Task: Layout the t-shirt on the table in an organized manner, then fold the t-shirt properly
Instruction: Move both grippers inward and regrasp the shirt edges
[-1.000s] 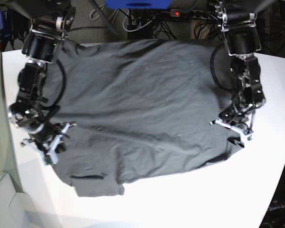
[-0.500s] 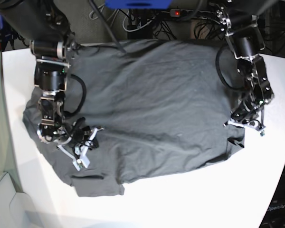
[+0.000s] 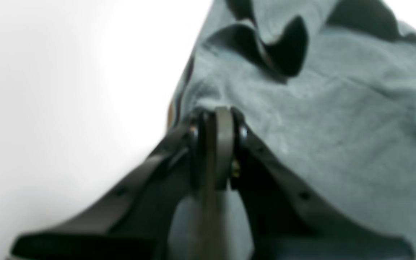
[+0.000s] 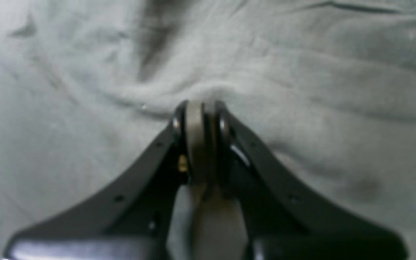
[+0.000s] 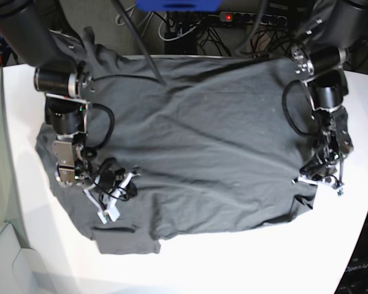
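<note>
Left fingers [image 3: 215,119] clenched on the t-shirt [image 5: 196,141] edge near its side; right fingers [image 4: 200,108] pinched shut on a fold of cloth. T-shirt lies spread, wrinkled, across the white bench [image 5: 245,257]

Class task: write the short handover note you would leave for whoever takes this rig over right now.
Left tool: shut on the t-shirt, pinching its edge by the bare table.
Right tool: shut on the t-shirt, pinching a ridge of cloth well inside it.
Shirt: spread over the table, wrinkled, one sleeve bunched.
Done: rough spreading.
Left: smoothing, squaring up, all folds.
</note>
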`<state>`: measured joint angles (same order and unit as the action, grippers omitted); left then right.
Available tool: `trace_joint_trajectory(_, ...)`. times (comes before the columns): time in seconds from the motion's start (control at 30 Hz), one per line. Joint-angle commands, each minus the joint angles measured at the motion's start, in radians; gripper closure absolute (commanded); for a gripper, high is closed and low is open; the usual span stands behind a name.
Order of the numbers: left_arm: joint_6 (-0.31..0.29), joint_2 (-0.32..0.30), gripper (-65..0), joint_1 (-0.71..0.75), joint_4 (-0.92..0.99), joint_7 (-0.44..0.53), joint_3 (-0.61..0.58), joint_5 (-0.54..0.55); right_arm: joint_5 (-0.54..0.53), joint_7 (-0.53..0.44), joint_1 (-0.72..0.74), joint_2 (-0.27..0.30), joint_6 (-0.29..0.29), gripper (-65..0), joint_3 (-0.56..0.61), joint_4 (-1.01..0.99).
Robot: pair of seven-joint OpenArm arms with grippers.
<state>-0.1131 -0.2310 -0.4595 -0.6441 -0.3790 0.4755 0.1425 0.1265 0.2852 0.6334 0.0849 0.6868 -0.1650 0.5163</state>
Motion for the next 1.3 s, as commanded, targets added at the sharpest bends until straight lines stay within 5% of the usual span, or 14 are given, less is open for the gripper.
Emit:
trace_joint_trajectory(0.0, 0.039, -0.024, -6.3, -0.025, 0.033, -0.051, -0.001, -0.037, -0.006, -0.017, 0.042, 0.002, -0.049, -4.1, 0.002, 0.012)
trace_joint_trajectory(0.13, 0.034, -0.049, -6.3, -0.092, 0.079, -0.022, -0.002, -0.037, -0.009, -0.017, 0.067, 0.002, -0.138, -4.1, -0.001, 0.023)
trace_joint_trajectory(0.4, 0.031, -0.063, -6.3, -0.187, -0.003, -0.071, 0.002, -0.027, -0.012, 0.052, 0.033, 0.005, -0.14, -3.8, -0.001, 0.173)
trace_joint_trajectory(0.57, 0.029, 0.006, -6.3, -0.137, -0.257, -0.18, 0.006, -0.027, -0.012, 0.15, -0.074, -0.01, -0.049, -3.7, -0.001, 0.377)
trace_joint_trajectory(0.73, 0.036, 0.074, -6.3, -0.049, -0.497, -0.392, 0.006, -0.028, -0.008, 0.26, -0.195, -0.033, 0.011, -3.8, 0.008, 0.585)
trace_joint_trajectory(0.93, 0.039, 0.129, -6.3, 0.115, -0.621, -0.53, -0.001, -0.037, -0.008, 0.357, -0.315, -0.009, 0.011, -3.8, 0.104, 0.741)
trace_joint_trajectory(1.27, 0.039, 0.095, -6.3, 0.196, -0.537, -0.433, -0.001, -0.037, -0.009, 0.366, -0.363, 0.022, 0.011, -3.8, 0.203, 0.684)
